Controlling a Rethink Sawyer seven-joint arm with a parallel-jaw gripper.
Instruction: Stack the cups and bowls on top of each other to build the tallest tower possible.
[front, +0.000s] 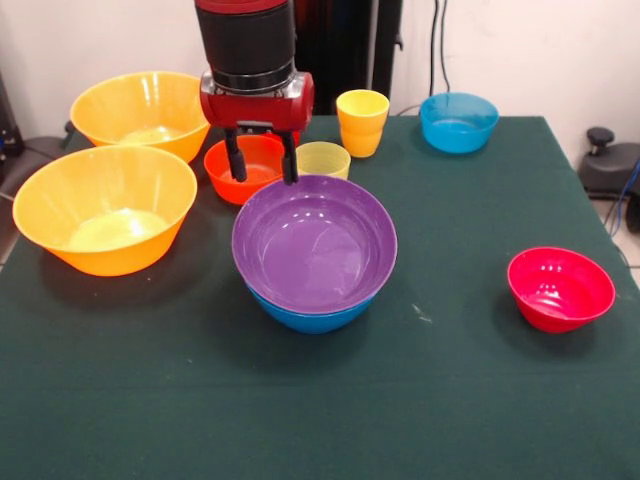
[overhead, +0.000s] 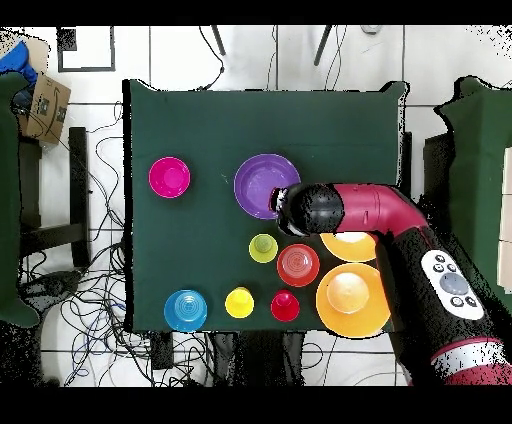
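The gripper (front: 262, 157) hangs just behind the purple bowl (front: 314, 243), fingers apart and holding nothing, tips level with the bowl's far rim and in front of the orange-red bowl (front: 246, 168). That purple bowl sits nested in the blue bowl (front: 312, 314), and that pair is the whole tower so far.

Behind the purple bowl and just beside the orange-red one stands a pale yellow cup (front: 323, 158), and farther back an orange-yellow cup (front: 362, 122). Off to one side of the purple bowl are two big yellow-orange bowls (front: 105, 209), to the other a pink-red bowl (front: 560, 288), and far behind, a light-blue bowl (front: 459, 121). The overhead view also shows a small red cup (overhead: 285, 305).

The risks, as I read them: everything here is glossy, smooth plastic with round sloping walls, so a pinch on a rim could slide off. The fingers hang so near the purple rim that a careless drop could knock the tower askew. And a cup dropped into the wide purple basin might tip rather than seat.
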